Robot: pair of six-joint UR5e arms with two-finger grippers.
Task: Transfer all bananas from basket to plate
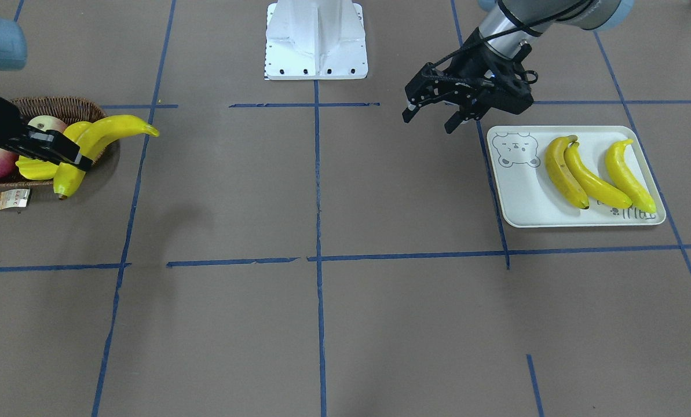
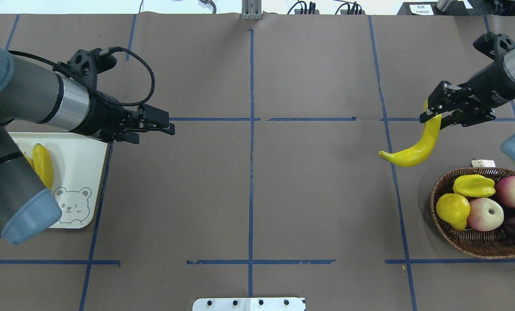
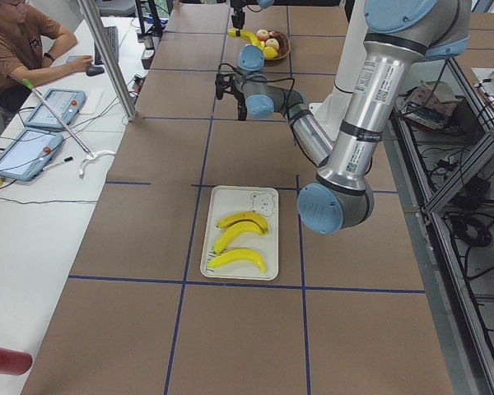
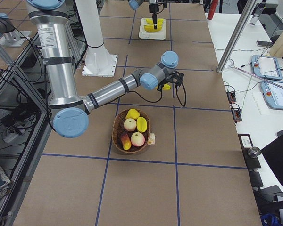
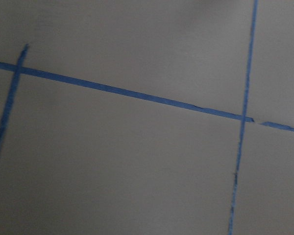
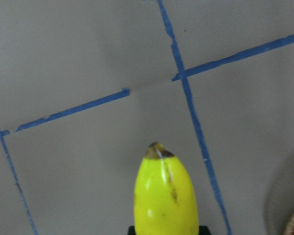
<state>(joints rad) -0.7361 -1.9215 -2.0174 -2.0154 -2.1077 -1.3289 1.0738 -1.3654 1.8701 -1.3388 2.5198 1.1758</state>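
My right gripper [image 2: 434,113] is shut on one end of a long yellow banana [image 2: 416,152] and holds it in the air beside the wicker basket [image 2: 464,247], toward the table's middle. In the front-facing view the banana [image 1: 109,130] hangs over the basket's rim [image 1: 61,106]. The right wrist view shows its dark tip [image 6: 159,151]. Three bananas [image 1: 593,180] lie side by side on the white bear plate [image 1: 516,200]. My left gripper [image 1: 430,120] is open and empty, above the table just off the plate's corner. No banana shows in the basket.
The basket holds a starfruit [image 2: 473,185], a lemon [image 2: 452,209] and apples [image 2: 487,214]; a paper tag [image 2: 483,163] lies by its rim. The white robot base [image 1: 316,40] stands mid-table. Blue tape lines cross the brown table.
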